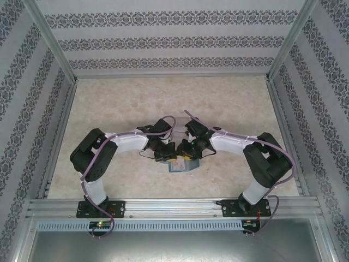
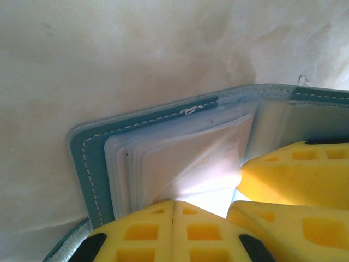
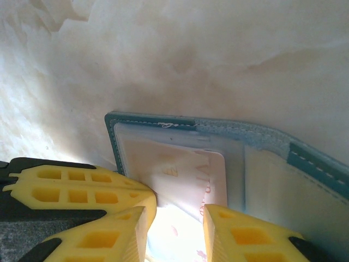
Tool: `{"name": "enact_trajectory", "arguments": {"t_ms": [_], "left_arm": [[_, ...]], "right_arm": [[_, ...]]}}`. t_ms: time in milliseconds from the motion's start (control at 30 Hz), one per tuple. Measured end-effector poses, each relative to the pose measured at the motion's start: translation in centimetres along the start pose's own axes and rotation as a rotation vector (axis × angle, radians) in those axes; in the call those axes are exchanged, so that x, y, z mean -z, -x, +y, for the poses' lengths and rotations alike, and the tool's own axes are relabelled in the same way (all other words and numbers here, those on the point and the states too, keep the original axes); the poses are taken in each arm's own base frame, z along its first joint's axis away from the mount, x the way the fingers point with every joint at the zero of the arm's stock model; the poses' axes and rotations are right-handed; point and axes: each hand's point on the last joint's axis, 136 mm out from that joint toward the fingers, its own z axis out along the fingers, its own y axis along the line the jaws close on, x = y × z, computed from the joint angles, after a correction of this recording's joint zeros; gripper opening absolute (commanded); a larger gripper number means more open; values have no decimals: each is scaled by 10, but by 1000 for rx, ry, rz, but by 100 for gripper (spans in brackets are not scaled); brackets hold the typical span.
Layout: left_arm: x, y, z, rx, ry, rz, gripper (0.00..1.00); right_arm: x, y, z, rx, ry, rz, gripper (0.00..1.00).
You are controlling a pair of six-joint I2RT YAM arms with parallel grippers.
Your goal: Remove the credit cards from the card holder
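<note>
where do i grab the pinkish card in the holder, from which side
Probably its near edge, from the right gripper's side: the credit card lies flat and tilted in the open card holder, far end tucked toward the stitched rim.

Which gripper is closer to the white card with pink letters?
Right. The right gripper is directly over the card, with its jaws apart. The left gripper is shut and sits over the card holder's clear sleeves, off to one side.

one card holder [image 3: 152,121], perhaps one card [image 3: 185,172], two end effectors [image 2: 173,206] [image 3: 177,212]
</note>
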Motion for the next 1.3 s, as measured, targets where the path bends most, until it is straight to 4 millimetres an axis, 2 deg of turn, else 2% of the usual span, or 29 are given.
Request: {"name": "enact_trajectory", "arguments": {"t_ms": [167, 267, 400, 700, 1100, 1300], "left_arm": [[0, 0, 0, 0, 1, 0, 0], [0, 0, 0, 0, 2, -2, 0], [0, 0, 0, 0, 2, -2, 0], [0, 0, 0, 0, 2, -1, 0], [0, 0, 1, 1, 4, 0, 0], [0, 0, 1, 1, 4, 0, 0]], "right_arm": [[0, 0, -2, -2, -7, 0, 37], [0, 0, -2, -1, -8, -2, 30], [-2, 1, -2, -2, -8, -2, 26], [-6, 2, -5, -20, -16, -4, 24], [-6, 2, -12, -19, -48, -10, 38], [-4, 4, -14, -10, -69, -17, 39]]}}
